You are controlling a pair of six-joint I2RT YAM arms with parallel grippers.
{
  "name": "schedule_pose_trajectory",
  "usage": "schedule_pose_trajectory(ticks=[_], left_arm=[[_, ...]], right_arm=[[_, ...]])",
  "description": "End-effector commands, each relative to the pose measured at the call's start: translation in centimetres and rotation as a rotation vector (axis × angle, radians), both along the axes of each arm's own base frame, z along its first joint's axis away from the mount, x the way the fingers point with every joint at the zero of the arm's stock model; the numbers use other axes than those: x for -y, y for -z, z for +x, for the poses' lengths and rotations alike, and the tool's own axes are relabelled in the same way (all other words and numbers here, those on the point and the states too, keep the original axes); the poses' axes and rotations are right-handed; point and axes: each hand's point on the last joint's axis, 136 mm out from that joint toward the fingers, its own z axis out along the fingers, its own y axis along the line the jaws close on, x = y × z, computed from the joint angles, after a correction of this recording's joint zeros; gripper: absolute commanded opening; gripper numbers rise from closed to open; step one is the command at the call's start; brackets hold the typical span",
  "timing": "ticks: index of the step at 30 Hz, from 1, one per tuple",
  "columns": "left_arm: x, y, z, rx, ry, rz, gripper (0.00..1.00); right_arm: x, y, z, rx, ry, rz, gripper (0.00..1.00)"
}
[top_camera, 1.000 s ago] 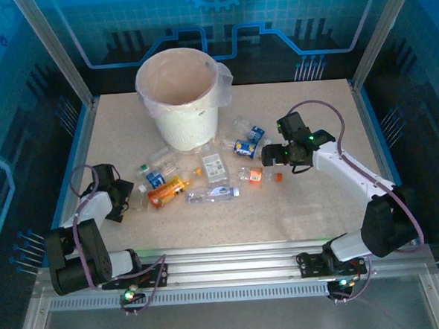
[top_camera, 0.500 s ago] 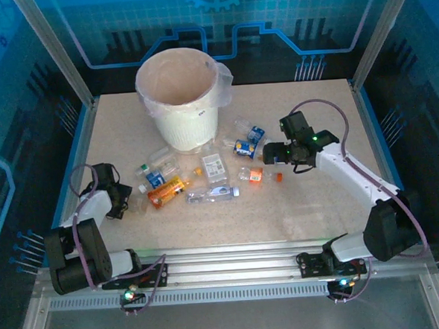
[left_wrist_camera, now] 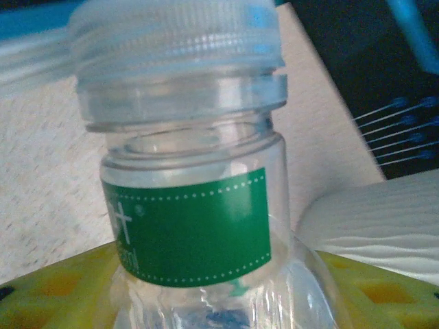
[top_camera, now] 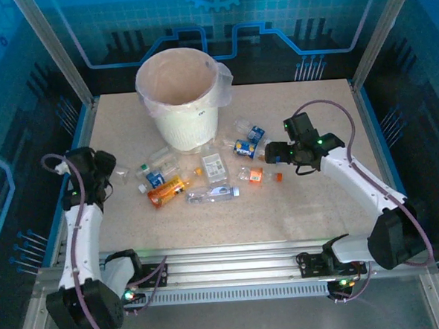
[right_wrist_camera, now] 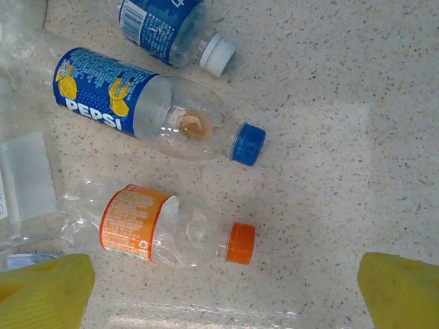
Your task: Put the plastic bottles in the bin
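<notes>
While left jaws pinch green-label bottle (left_wrist_camera: 186, 233), right jaws hang spread wide over orange-cap bottle (right_wrist_camera: 171, 234).

Btls (top_camera: 166, 191) scattered nr upright white bin (top_camera: 185, 131); green-label btl (left_wrist_camera: 192, 233) gripped.

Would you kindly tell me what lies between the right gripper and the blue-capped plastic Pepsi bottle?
In the right wrist view, a crushed clear plastic bottle with orange label and cap lies between them.
</notes>
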Motion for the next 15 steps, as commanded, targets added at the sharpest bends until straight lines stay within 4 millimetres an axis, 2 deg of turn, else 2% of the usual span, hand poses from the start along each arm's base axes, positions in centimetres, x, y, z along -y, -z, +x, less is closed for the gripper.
schedule_pose_trajectory(ticks=[1, 3, 8, 12, 15], left_arm=[[1.5, -5.7, 0.8, 0.084, 0.102, 0.120, 0.40], [3.0, -9.3, 1.9, 0.157, 0.165, 0.175, 0.40], [7.5, -16.6, 5.8, 0.322, 0.329, 0.259, 0.40], [11.5, -21.3, 9.0, 0.443, 0.443, 0.320, 0.40], [13.9, -23.9, 11.7, 0.517, 0.509, 0.364, 0.40]], right_arm=[[0.7, -0.7, 0.1, 0.030, 0.047, 0.016, 1.00], [0.7, -0.8, 0.2, 0.035, 0.054, 0.021, 1.00], [0.9, -1.0, 0.1, 0.044, 0.069, 0.031, 1.00], [1.1, -0.9, -0.2, 0.039, 0.084, 0.034, 1.00], [1.3, -1.0, -0.5, 0.039, 0.094, 0.037, 1.00]])
